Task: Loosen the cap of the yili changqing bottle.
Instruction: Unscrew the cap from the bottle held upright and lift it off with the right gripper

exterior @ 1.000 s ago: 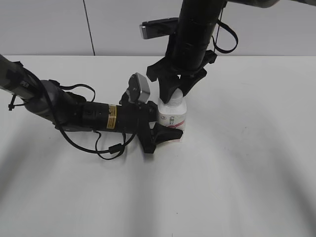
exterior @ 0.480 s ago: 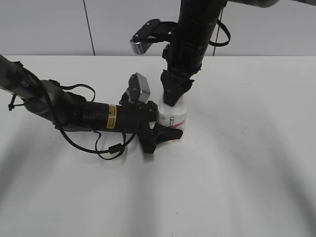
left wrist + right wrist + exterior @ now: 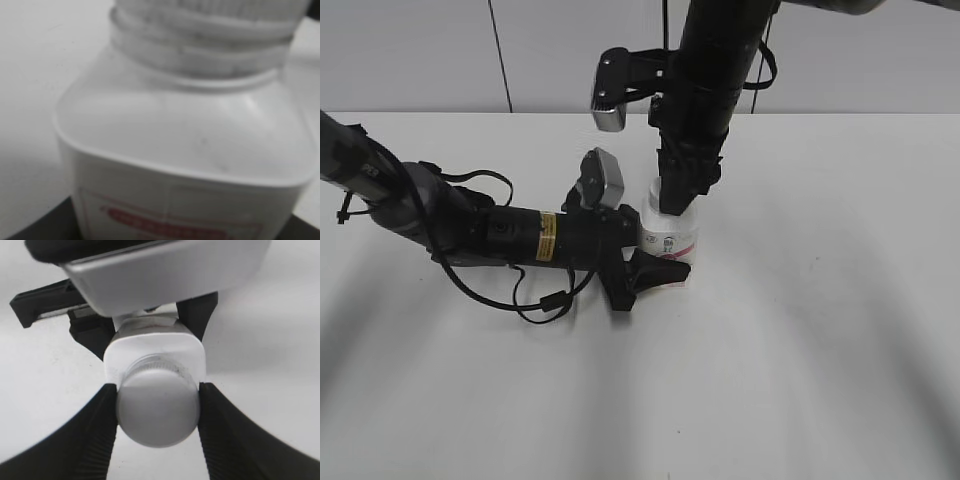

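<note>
The yili changqing bottle (image 3: 671, 237) stands upright on the white table, white with a pink-red label. My left gripper (image 3: 655, 262) comes in from the left and is shut on the bottle's body; in the left wrist view the bottle (image 3: 185, 150) fills the frame. My right gripper (image 3: 677, 203) comes straight down from above and is shut on the cap. In the right wrist view the round white cap (image 3: 157, 407) sits between the two black fingers (image 3: 159, 412), which touch its rim on both sides. In the exterior view the cap is partly hidden by the fingers.
The white table (image 3: 800, 350) stretches around the bottle. The left arm (image 3: 470, 230) with its cables lies low across the table's left half. The right arm's wrist camera (image 3: 610, 95) sticks out to the left above the bottle. A grey wall stands behind.
The right wrist has rotated about the vertical axis while on the cap: its camera swung and the fingers turned. The bottle and the left arm have stayed in place.
</note>
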Action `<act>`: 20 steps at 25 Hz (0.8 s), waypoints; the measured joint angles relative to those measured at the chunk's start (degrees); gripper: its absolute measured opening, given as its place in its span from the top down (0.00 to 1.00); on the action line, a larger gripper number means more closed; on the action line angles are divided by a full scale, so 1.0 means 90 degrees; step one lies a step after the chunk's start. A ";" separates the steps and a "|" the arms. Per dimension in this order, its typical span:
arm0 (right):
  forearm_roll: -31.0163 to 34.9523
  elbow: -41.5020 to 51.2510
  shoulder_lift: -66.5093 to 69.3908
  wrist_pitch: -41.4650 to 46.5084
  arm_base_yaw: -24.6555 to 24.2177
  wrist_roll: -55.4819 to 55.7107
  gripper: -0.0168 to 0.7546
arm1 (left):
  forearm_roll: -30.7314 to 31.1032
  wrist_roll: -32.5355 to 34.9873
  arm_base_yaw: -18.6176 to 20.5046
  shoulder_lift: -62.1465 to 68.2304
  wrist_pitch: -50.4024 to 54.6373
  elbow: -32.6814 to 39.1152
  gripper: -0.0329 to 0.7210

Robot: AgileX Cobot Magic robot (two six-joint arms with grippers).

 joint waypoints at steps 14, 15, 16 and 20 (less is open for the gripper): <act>0.0023 0.0000 0.0000 -0.0005 0.0000 -0.0953 0.47 | 0.0000 0.0006 0.0000 0.0000 -0.0018 0.0000 0.42; 0.0023 0.0000 0.0000 -0.0005 0.0000 -0.0955 0.47 | 0.0000 0.0006 0.0000 0.0000 -0.0018 0.0000 0.42; 0.0023 0.0000 0.0000 -0.0005 0.0000 -0.0955 0.47 | 0.0000 0.0006 0.0000 0.0000 -0.0018 0.0000 0.42; 0.0032 0.0000 0.0000 -0.0005 0.0000 -0.0961 0.47 | 0.0000 0.0012 0.0000 0.0000 -0.0018 0.0000 0.42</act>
